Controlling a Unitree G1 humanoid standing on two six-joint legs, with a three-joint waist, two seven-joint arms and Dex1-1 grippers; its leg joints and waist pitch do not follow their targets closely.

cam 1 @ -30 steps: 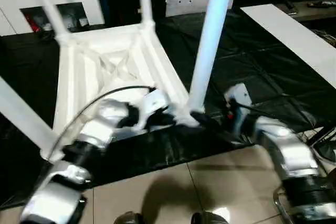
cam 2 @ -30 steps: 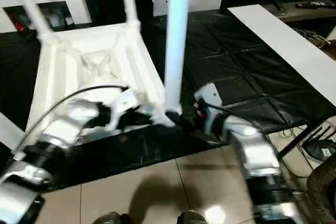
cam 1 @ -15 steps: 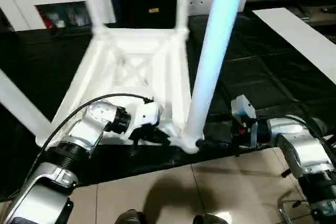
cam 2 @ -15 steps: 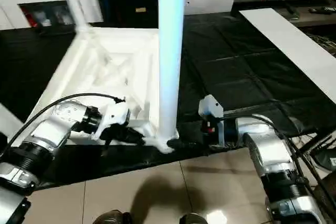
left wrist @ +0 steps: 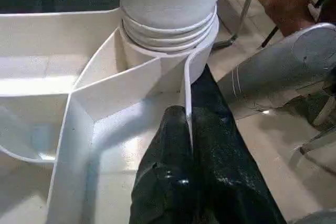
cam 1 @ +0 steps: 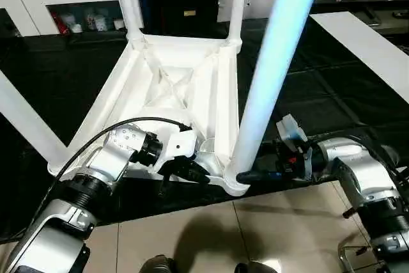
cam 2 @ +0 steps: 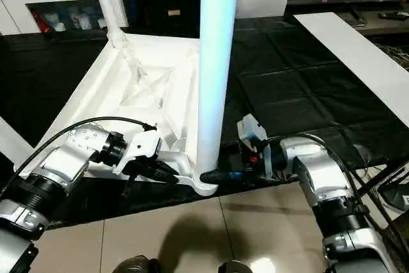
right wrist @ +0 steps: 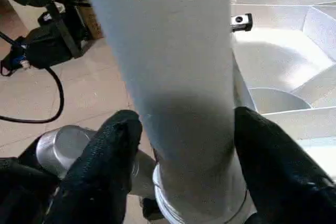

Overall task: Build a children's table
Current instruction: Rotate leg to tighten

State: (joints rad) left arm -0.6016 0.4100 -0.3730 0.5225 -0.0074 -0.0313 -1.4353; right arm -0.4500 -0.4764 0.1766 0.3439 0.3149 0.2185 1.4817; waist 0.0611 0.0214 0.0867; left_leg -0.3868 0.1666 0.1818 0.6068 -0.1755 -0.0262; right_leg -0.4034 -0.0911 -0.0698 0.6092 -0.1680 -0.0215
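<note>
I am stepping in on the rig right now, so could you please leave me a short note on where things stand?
Left pincer: shut on the thin rim of the table top, beside the near corner socket.
Right pincer: fingers on either side of the near leg, low by its collar; contact unclear.
Table top lies underside up on the black mat.
Done: four legs stand in their sockets.
Left: check that the near leg is seated, then turn the table upright.

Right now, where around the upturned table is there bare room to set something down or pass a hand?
Free: black mat between the tabletop and the white board; tan floor tiles between the forearms. Crowded: the near corner, where the left gripper, right gripper and near leg meet.
</note>
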